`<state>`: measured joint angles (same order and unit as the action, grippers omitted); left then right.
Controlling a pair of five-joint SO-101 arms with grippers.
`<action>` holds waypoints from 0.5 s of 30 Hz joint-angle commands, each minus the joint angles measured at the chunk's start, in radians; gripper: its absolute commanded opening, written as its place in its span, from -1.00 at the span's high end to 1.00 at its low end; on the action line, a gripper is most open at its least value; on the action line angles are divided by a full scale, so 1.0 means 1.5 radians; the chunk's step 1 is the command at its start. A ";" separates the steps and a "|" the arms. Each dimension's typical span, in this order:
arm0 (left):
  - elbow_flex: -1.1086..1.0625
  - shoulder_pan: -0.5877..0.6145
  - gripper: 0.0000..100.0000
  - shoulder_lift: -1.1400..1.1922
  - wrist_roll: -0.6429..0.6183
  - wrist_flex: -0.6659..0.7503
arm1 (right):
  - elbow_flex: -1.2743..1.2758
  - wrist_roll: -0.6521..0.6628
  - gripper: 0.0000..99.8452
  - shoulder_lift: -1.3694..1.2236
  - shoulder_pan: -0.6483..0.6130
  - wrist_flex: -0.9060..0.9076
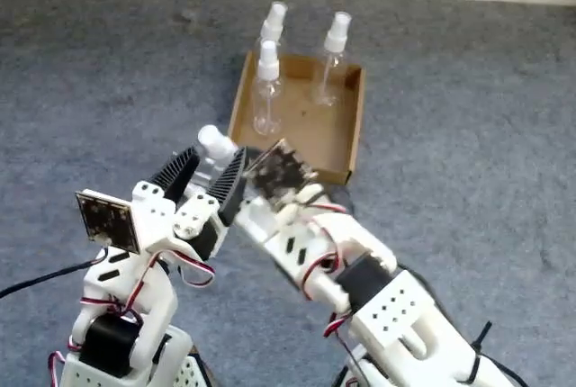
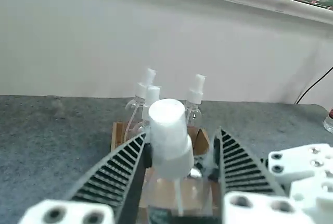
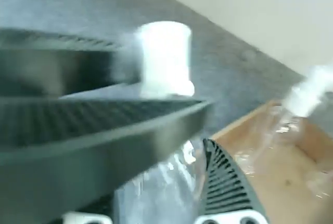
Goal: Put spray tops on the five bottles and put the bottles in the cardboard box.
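Between the spread fingers of the left gripper (image 2: 181, 136) stands a clear bottle (image 3: 161, 193) with a white spray top (image 2: 169, 130) on it. One finger touches the top's collar; the other stands just off it. The right gripper (image 3: 207, 126) meets it from the other side, clamped on the clear body below the top. Just beyond both, on the grey carpet (image 1: 468, 135), lies the cardboard box (image 1: 355, 126) with three capped bottles (image 1: 267, 90) upright at its far end. Whether the rearmost is inside or behind the box I cannot tell.
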<state>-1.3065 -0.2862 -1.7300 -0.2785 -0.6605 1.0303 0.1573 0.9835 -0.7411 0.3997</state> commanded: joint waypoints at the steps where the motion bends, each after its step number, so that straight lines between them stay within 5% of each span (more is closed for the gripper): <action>1: 0.060 0.027 0.65 0.004 0.009 -0.037 | -0.017 0.003 0.99 0.019 0.072 -0.024; 10: 0.111 0.078 0.65 0.009 0.017 -0.114 | -0.161 0.003 0.99 -0.043 0.172 0.025; 15: 0.027 0.074 0.65 0.009 0.099 -0.117 | -0.308 -0.008 0.99 -0.166 0.170 0.085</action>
<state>-1.2267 -0.1834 -1.7285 -0.1849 -0.8355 0.7357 0.1573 0.8117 -0.4925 0.4979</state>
